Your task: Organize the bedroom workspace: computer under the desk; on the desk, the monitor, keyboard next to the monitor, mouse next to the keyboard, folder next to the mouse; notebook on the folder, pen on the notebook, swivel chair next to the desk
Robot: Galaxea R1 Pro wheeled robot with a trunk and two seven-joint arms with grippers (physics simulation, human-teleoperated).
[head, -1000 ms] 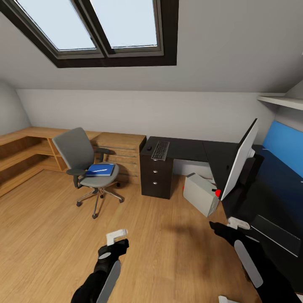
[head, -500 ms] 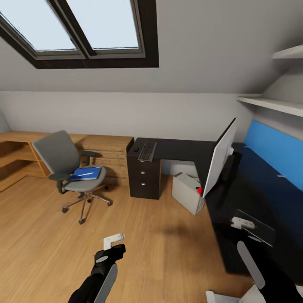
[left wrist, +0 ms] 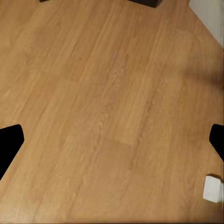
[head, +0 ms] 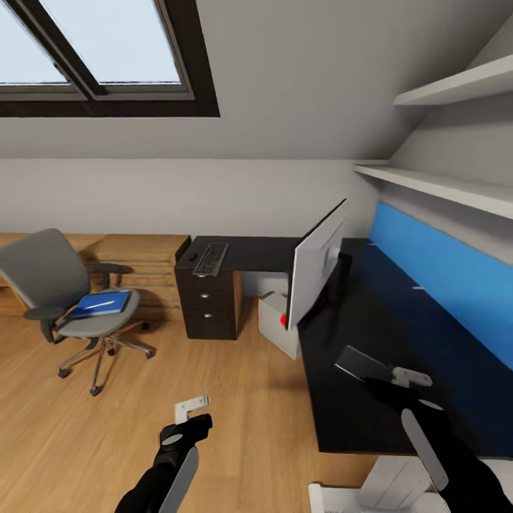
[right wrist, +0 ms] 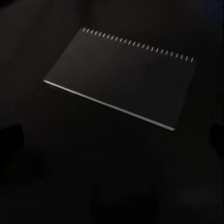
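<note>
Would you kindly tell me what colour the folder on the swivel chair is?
Bright blue; the folder on the swivel chair shows best in the head view.

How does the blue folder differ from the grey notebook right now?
The bright blue rectangular folder lies on the grey padded seat of the swivel chair; the thin grey spiral-edged notebook lies on the glossy black L-shaped desk. The folder carries a slim white pen; the notebook's top is bare. The folder sits far from both arms; the notebook sits just ahead of the right end effector. Both are flat rectangles lying face-up.
</note>
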